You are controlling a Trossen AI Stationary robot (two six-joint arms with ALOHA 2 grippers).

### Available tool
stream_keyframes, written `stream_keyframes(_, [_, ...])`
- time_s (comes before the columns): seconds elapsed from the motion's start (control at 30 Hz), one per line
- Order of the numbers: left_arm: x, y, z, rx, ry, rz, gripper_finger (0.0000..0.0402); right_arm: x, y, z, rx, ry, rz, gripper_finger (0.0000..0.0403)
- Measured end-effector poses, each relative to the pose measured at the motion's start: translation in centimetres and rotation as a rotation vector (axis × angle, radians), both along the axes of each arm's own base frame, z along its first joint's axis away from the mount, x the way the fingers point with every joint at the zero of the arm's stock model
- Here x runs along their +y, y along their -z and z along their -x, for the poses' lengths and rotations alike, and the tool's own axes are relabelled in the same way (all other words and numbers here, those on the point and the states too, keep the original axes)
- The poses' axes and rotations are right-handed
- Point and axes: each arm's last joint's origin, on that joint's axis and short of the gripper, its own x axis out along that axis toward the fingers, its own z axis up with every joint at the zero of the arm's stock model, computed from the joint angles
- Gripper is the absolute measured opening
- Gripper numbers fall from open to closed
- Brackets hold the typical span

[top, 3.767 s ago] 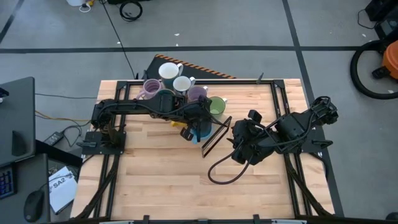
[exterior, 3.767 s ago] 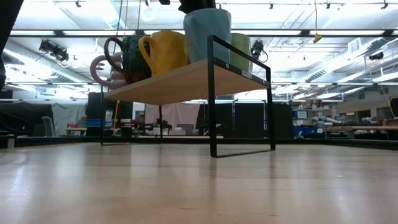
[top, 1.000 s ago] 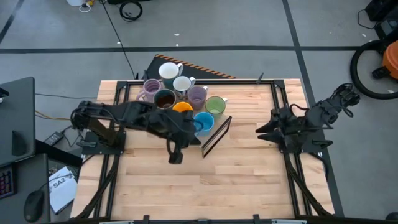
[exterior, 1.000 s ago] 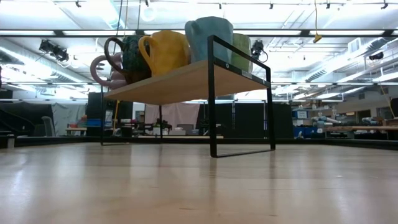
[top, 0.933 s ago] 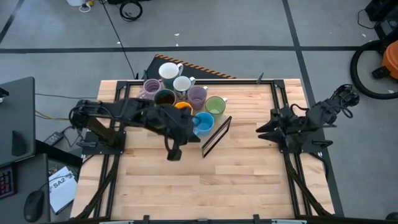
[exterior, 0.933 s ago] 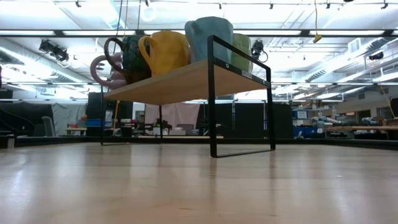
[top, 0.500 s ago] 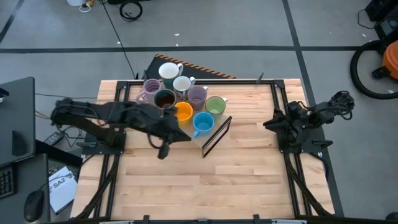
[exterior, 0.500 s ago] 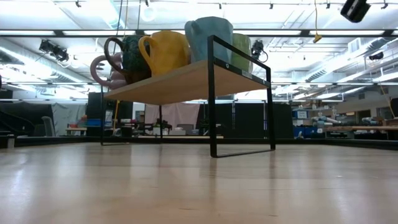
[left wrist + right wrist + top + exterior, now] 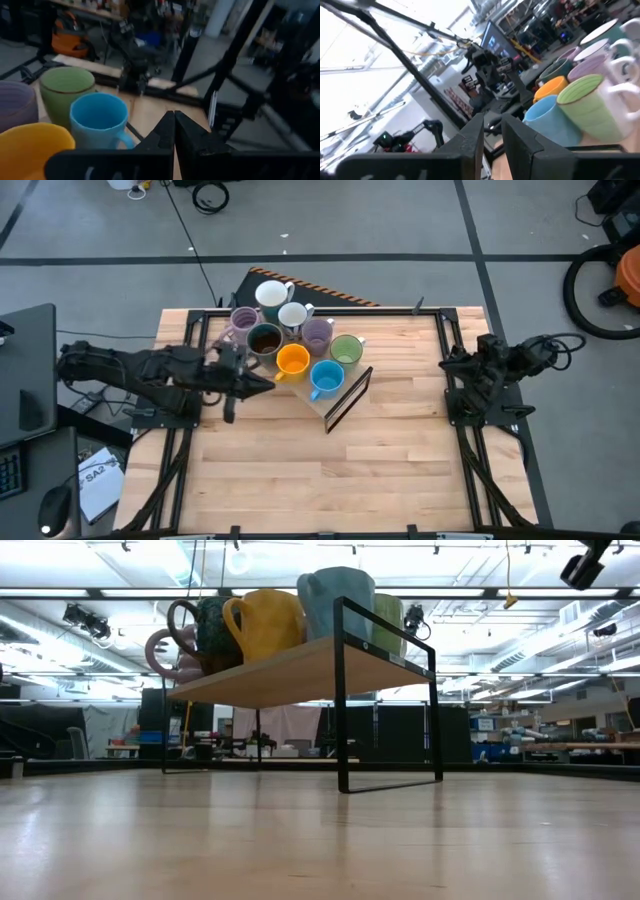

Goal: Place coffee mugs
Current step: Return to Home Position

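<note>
Eight coffee mugs (image 9: 293, 360) stand upright, mouths up, clustered on the shelf (image 9: 347, 396) at the counter's (image 9: 330, 480) far middle; open wood runs to the near edge. The left end effector (image 9: 174, 115), fingers pressed together, hangs beside the shelf's left end. The right end effector (image 9: 492, 121), nearly pressed together, sits by the right edge.

Eight mugs (image 9: 293, 360) packed together on shelf (image 9: 300, 668); shelf stands on table (image 9: 330, 470), toward rear, left of centre, set at slant. Left gripper (image 9: 262, 383) just left of mugs, near front ones. Right gripper (image 9: 447, 363) well apart, by table's right edge
</note>
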Motion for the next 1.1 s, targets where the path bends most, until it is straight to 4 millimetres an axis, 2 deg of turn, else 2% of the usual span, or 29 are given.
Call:
stream_keyframes(0.33, [1.2, 3.0, 4.7, -0.148, -0.088, 0.112, 0.0007, -0.1, 0.4, -0.1, 0.019, 0.047, 0.026, 0.0065])
stream_keyframes(0.53, [1.7, 4.8, 6.9, -0.202, -0.132, 0.135, 0.0007, 0.2, 1.2, -0.5, 0.046, 0.055, 0.02, 0.0059])
stream_keyframes(0.8, [2.5, 8.9, 9.3, -0.346, -0.225, 0.196, 0.0007, 1.0, 3.4, -2.0, 0.029, 0.062, -0.027, 0.0043])
stream_keyframes(1.1, [2.7, 13.2, 10.2, -0.41, -0.231, 0.293, 0.0007, 1.9, 6.9, -3.6, -0.035, 0.07, -0.157, 0.0023])
